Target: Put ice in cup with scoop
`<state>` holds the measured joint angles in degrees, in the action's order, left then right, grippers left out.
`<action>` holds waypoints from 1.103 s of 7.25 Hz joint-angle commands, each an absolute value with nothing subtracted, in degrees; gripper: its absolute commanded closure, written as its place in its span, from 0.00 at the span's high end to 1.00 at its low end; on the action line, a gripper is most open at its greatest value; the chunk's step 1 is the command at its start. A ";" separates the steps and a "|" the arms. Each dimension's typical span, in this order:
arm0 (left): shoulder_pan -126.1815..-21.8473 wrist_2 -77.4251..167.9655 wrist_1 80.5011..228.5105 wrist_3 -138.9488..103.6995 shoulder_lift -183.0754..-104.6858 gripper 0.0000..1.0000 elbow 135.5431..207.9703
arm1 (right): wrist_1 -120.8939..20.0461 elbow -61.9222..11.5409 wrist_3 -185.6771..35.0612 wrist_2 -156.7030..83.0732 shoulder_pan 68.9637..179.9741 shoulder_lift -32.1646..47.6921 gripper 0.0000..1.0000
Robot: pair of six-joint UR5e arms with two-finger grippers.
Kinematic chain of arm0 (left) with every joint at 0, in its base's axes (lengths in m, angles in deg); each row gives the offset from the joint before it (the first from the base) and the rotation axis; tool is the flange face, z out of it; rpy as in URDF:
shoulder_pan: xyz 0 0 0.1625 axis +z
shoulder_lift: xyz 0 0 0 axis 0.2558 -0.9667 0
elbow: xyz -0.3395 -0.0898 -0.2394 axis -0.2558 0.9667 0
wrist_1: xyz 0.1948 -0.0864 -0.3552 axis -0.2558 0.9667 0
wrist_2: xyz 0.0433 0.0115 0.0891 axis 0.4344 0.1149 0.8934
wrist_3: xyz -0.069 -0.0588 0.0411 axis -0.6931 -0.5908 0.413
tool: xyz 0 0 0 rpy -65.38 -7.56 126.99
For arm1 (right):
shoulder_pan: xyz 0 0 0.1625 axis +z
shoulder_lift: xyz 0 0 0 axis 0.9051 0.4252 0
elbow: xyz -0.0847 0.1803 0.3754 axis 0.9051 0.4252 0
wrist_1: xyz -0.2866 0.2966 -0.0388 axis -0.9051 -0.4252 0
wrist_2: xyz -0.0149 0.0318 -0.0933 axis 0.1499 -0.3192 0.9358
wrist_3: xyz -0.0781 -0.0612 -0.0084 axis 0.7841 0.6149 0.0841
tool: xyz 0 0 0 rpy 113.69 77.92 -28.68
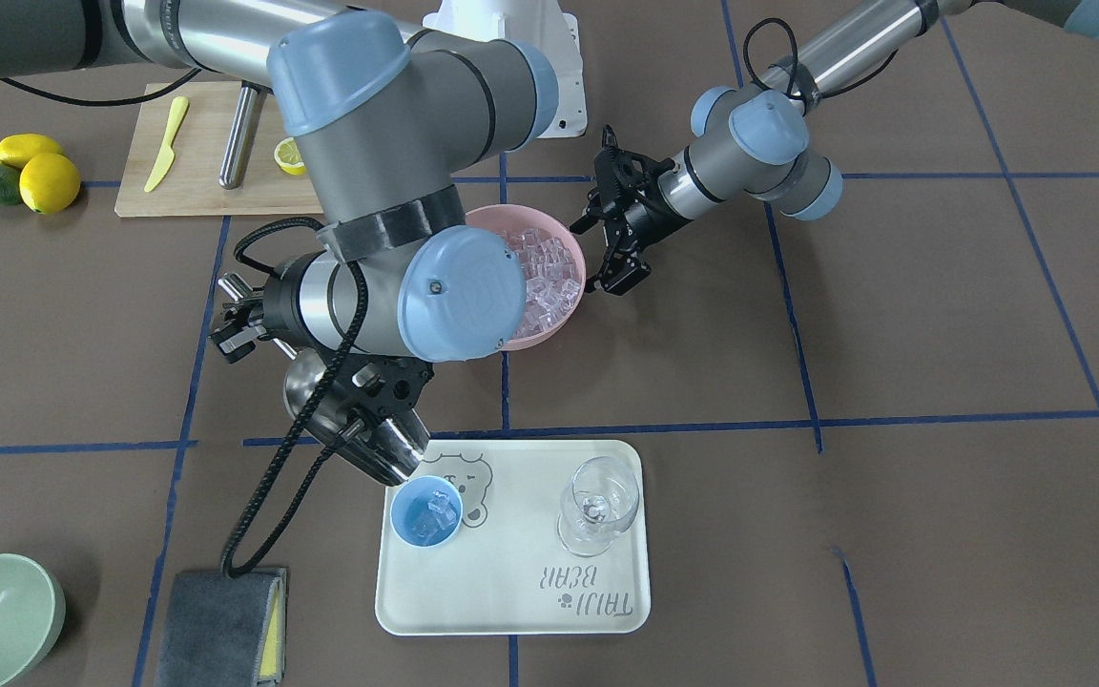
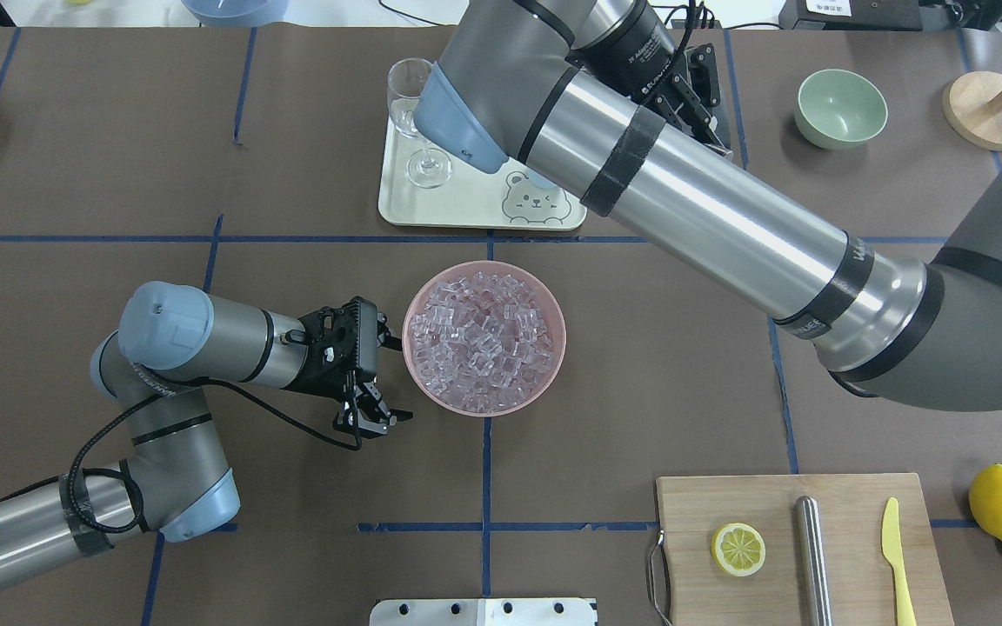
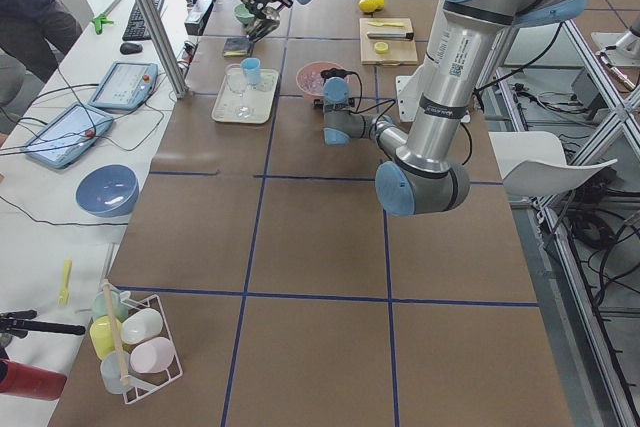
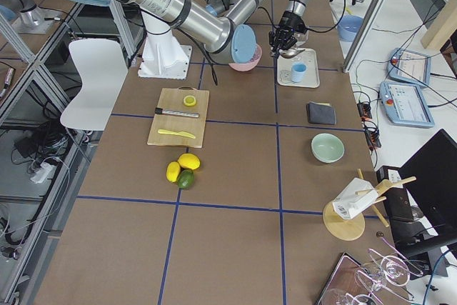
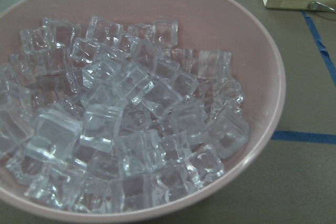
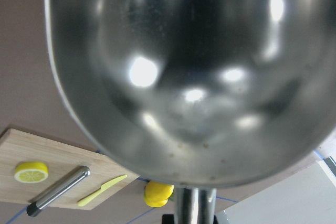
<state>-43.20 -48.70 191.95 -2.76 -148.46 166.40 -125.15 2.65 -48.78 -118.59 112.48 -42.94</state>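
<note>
Holding the scoop point(image 1: 309, 393) tilted at the cup point(image 1: 425, 512).
Right gripper point(image 1: 359, 420) seems clamped on the handle, partly hidden; the trough slants down beyond its fingers to the cup's rim, empty. Left gripper point(image 2: 372, 419), open and empty, sits farther off beside the pink bowl point(image 2: 558, 313).

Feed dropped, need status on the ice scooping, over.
Right gripper shut on scoop, tipped at cup. Ice in cup. Left gripper open by bowl. Glass stands clear.
</note>
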 commanded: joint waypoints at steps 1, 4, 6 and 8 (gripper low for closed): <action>-43.99 -48.77 191.95 -2.81 -148.46 1.00 166.92 | -123.28 -3.87 -52.10 -126.17 115.80 -39.31 0.00; -47.07 -49.21 190.99 -2.98 -148.37 1.00 168.67 | -112.57 -23.19 -58.70 -134.87 118.53 -20.97 0.00; -49.69 -49.30 189.94 -2.98 -147.67 1.00 169.29 | -105.81 -36.45 -72.18 -137.26 118.71 -9.11 0.00; -53.99 -53.05 179.27 -2.29 -147.67 1.00 172.08 | -102.45 -44.75 -82.66 -139.99 118.80 0.76 0.00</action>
